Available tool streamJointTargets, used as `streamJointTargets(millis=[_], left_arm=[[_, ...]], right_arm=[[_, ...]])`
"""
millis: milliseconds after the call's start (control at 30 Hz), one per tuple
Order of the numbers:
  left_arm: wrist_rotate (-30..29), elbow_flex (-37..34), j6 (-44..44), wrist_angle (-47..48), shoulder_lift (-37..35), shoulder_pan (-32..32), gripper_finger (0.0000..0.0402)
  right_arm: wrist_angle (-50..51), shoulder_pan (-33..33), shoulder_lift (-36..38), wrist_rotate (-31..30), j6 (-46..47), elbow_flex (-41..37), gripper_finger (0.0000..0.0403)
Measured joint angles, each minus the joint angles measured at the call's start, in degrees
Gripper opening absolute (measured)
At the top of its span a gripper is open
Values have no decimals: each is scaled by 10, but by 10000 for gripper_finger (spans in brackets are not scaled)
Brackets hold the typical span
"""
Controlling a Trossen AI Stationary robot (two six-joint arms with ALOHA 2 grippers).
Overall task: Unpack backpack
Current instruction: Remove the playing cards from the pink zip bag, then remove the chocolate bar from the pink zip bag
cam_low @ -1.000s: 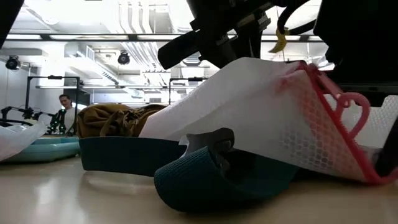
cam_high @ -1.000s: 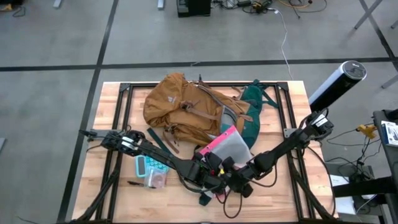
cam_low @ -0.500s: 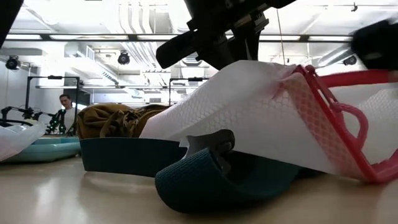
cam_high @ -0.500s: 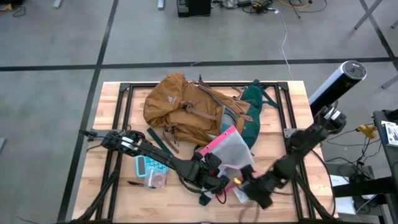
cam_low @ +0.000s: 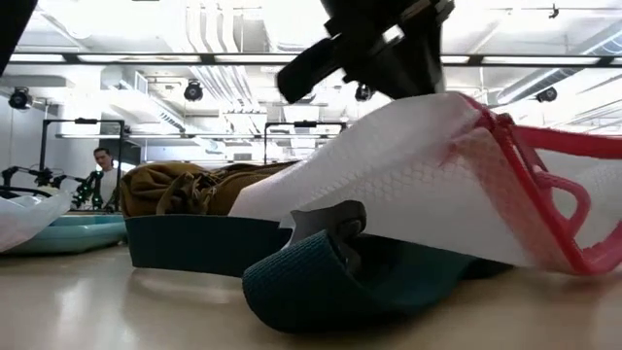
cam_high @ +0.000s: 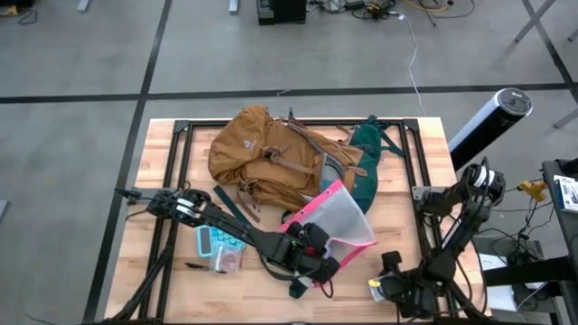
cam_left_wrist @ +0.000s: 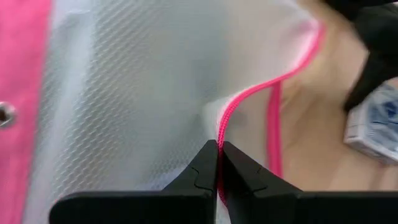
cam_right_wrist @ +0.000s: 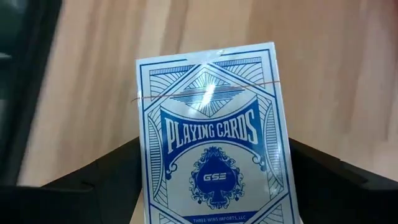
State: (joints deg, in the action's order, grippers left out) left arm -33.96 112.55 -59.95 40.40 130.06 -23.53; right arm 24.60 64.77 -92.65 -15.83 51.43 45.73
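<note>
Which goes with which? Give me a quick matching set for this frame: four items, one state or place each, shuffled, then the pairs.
Items:
1. backpack
2. clear pink-edged pouch
3. playing cards box
4. teal calculator

States:
A. lying on the table by the left arm
B. between the right gripper's fingers, near the table's front right
C. pink zip edge pinched by the shut left gripper
D. lying at the back of the table, mustard-tan

Pairs: 1-D, 2-C, 3-B, 4-A
</note>
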Motion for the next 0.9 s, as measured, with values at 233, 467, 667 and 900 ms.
streamJointTargets(millis=[233,467,667,900], left_arm=[[4,0,14,-11,0,0,0],[4,0,7,-10,0,0,0],[7,8,14,-34,0,0,0],[9,44,80,-70,-1,-1,0]], right_arm=[[8,1,31,9,-25,36,326],[63,-4,26,-42,-9,36,326],[7,-25,25,-274,28,37,327],[-83,-106,-14,-357,27,36,305]])
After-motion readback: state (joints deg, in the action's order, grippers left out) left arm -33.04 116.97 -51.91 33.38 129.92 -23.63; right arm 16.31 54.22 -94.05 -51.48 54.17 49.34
